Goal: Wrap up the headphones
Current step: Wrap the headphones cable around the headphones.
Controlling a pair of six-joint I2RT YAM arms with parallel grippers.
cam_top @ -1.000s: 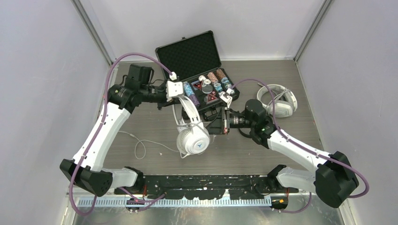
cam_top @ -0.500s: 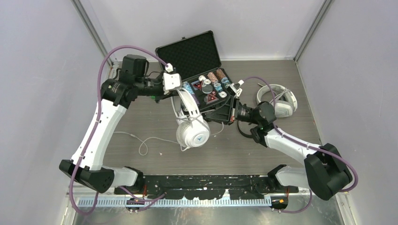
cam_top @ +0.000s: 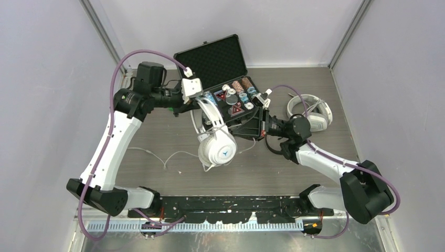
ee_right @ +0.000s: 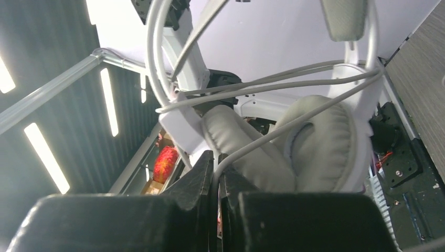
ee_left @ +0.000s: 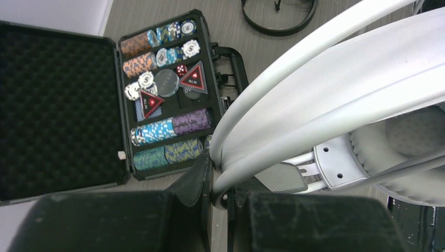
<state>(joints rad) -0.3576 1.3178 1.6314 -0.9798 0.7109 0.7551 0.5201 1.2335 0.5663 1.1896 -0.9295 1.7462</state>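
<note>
The left gripper [cam_top: 198,103] [ee_left: 220,185], reaching out over the table [cam_top: 157,126] from its left side, is clenched on the headband of the white-grey over-ear headphones [cam_top: 216,149] [ee_left: 325,94]. They hang lifted above the middle of the table, ear cups lowest. Their white cord [cam_top: 168,156] trails down to loop across the table's left half.

Behind them, at the far edge, a black case [cam_top: 212,60] [ee_left: 57,105] lies open with its foam-lined lid tipped back. Rows of poker chips [cam_top: 242,84] [ee_left: 168,128] fill its tray. In the left wrist view the band of a slim black pair [ee_left: 278,32] rests on the table past the case handle.

From the right, the right gripper [cam_top: 240,129] [ee_right: 216,168] meets the hanging headphones [ee_right: 315,147]. Its fingers are pinched nearly together on a run of the cord [ee_right: 262,140] just below the grey ear pads, and other strands cross the cups above. Near the far right corner, a white round-cup pair [cam_top: 315,113] lies on the table, close beside the right arm.
</note>
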